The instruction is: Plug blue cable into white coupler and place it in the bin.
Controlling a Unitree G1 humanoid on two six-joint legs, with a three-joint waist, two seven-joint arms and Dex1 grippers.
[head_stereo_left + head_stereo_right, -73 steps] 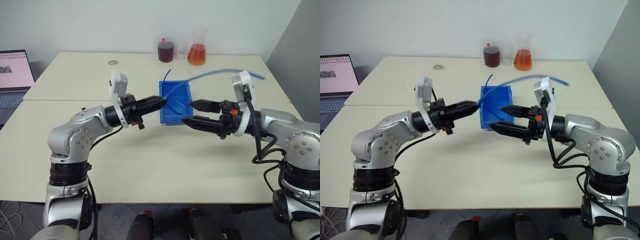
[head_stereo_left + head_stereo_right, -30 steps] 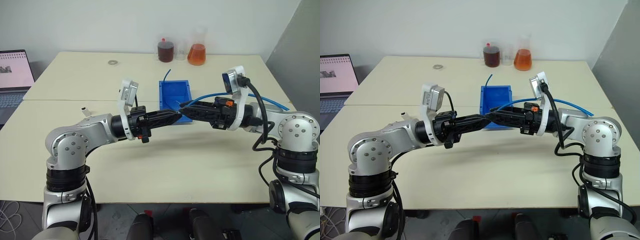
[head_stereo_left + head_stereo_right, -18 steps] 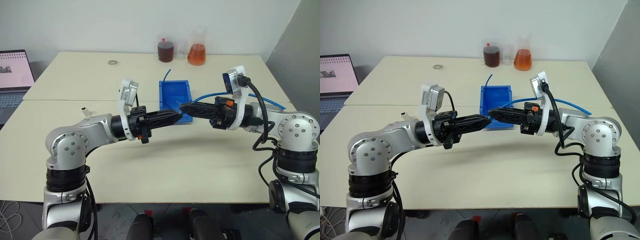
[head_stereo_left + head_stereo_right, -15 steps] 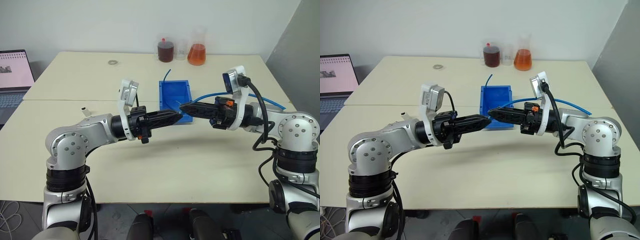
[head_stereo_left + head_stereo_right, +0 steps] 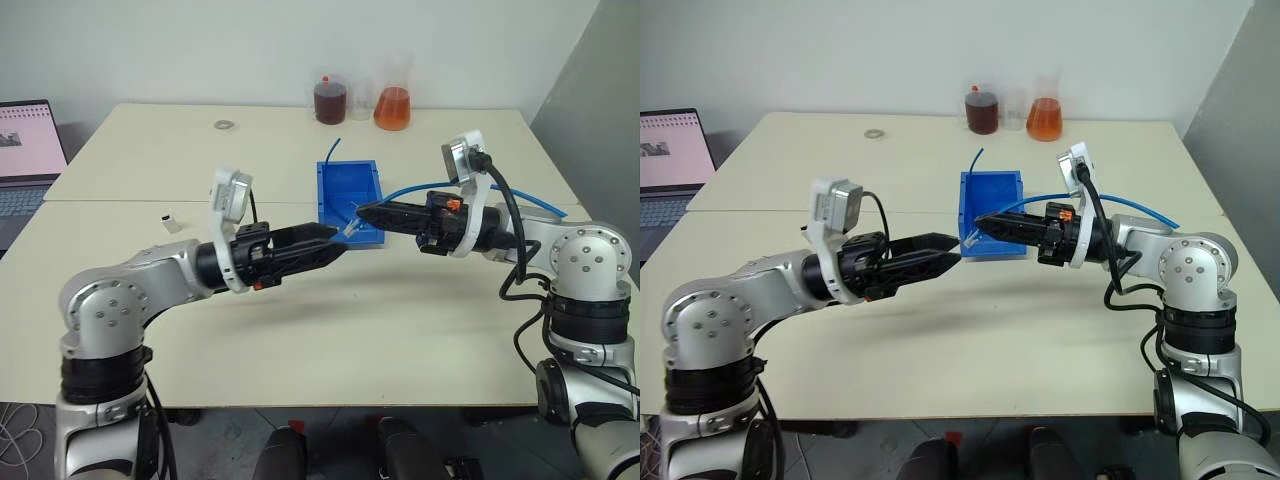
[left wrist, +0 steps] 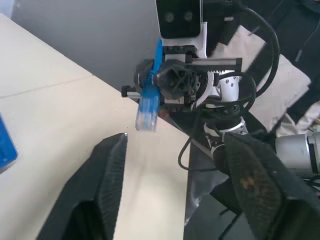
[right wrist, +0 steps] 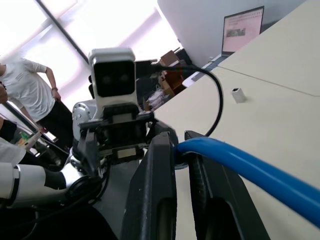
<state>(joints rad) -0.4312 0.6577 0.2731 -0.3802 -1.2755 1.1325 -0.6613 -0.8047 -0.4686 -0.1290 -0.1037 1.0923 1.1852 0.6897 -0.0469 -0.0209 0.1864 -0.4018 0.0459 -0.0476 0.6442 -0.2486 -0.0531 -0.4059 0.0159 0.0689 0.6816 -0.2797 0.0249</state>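
Now the left gripper [image 5: 325, 243] has let go, its fingers apart and empty, pulled back; the right gripper [image 5: 362, 213] stays clamped on the blue cable [image 5: 420, 187], plug hanging free over the bin [image 5: 350, 180], so the white coupler [image 5: 168, 220] remains unplugged

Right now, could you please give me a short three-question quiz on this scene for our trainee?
1. True or false: the tiny white boxy coupler lies inside the bright-blue plastic bin.
2. Which hand grips the long, thin light-blue cable? A. left hand B. right hand C. neither
3. Fill in: the left hand's fingers are ____ (open or shut).
Key: 1 false, it lies on the table; 2 B; 3 open.
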